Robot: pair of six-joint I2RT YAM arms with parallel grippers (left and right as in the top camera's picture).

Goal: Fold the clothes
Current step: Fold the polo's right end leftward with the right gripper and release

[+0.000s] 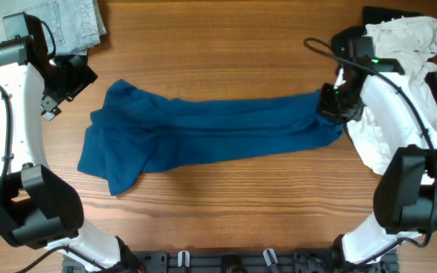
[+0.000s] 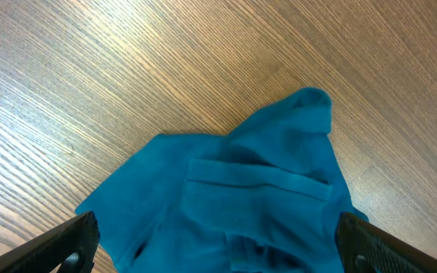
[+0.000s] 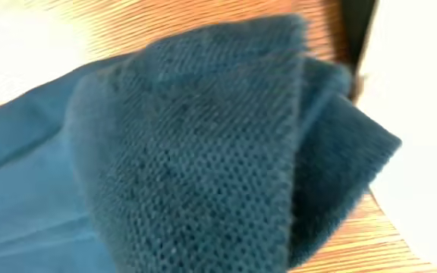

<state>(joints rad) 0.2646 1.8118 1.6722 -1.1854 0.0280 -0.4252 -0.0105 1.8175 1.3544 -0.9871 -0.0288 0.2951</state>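
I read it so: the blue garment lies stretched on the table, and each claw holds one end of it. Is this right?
Not quite. Only the right claw holds an end of the blue garment. The left claw is open and holds nothing. The left wrist view shows its fingers wide apart, clear of the cloth.

near strip: bare table [image 1: 234, 220], easy pass
middle: blue garment [image 1: 203, 129] sprawled across
far left: folded jeans [image 1: 70, 23] block
right edge: white clothes pile [image 1: 400, 38]
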